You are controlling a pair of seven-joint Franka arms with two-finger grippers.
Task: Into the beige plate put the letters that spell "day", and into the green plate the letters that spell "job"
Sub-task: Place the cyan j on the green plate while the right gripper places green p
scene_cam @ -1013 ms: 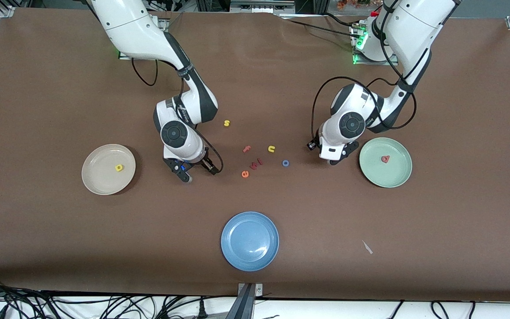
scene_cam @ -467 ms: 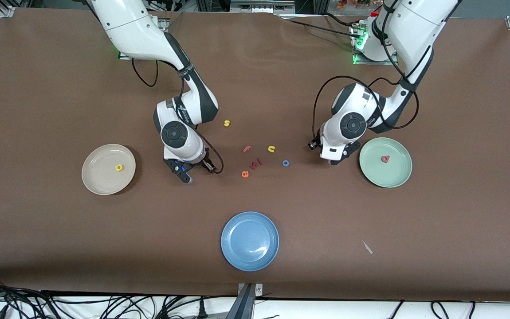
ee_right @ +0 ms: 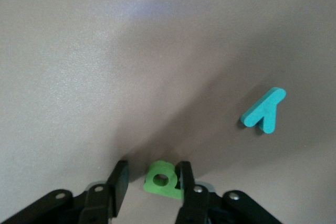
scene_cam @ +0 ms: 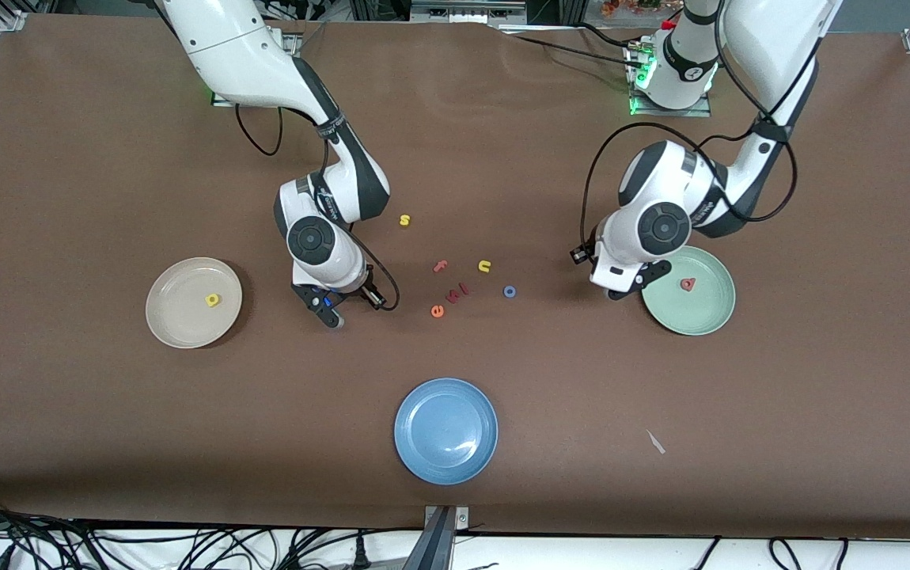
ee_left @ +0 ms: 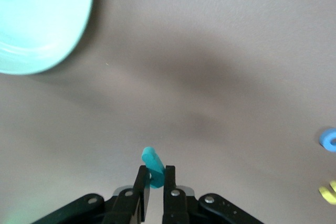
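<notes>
My left gripper [ee_left: 155, 169] is shut on the teal "j" [ee_left: 151, 158] and hangs above the table right beside the green plate [scene_cam: 700, 314], where my left gripper [scene_cam: 623, 290] shows in the front view. The pinkish-red "b" [scene_cam: 687, 284] lies in that plate. My right gripper [ee_right: 153, 167] is down at the table with its fingers either side of the green "d" [ee_right: 161, 180]; one finger touches it, a gap shows at the other. The teal "y" [ee_right: 264, 109] lies close by. The yellow "a" [scene_cam: 212, 300] rests in the beige plate [scene_cam: 176, 318]. The blue "o" [scene_cam: 509, 291] lies mid-table.
A blue plate [scene_cam: 445, 431] sits near the front camera. Loose letters lie between the arms: yellow "s" [scene_cam: 404, 220], pink "f" [scene_cam: 440, 266], yellow "u" [scene_cam: 484, 266], orange "e" [scene_cam: 437, 311], and small red ones [scene_cam: 459, 292]. A paper scrap [scene_cam: 655, 442] lies toward the left arm's end.
My left arm has carried the teal "j" toward the green plate. My right gripper's fingers have narrowed around the green "d" without shifting place.
</notes>
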